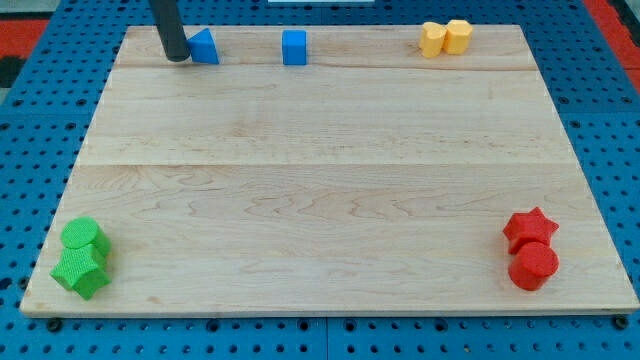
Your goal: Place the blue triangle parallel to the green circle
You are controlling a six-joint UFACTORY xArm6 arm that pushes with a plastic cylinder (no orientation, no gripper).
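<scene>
The blue triangle [205,46] sits near the view's top left edge of the wooden board [330,180]. My tip [177,58] is right at its left side, touching or nearly touching it. The green circle [86,237] lies at the view's bottom left corner, pressed against a green star [80,271] just below it. The blue triangle is far above the green circle, towards the view's top.
A blue cube [294,47] stands at the view's top, right of the triangle. Two yellow blocks [445,38] sit together at the top right. A red star [529,227] and a red circle [533,266] sit at the bottom right.
</scene>
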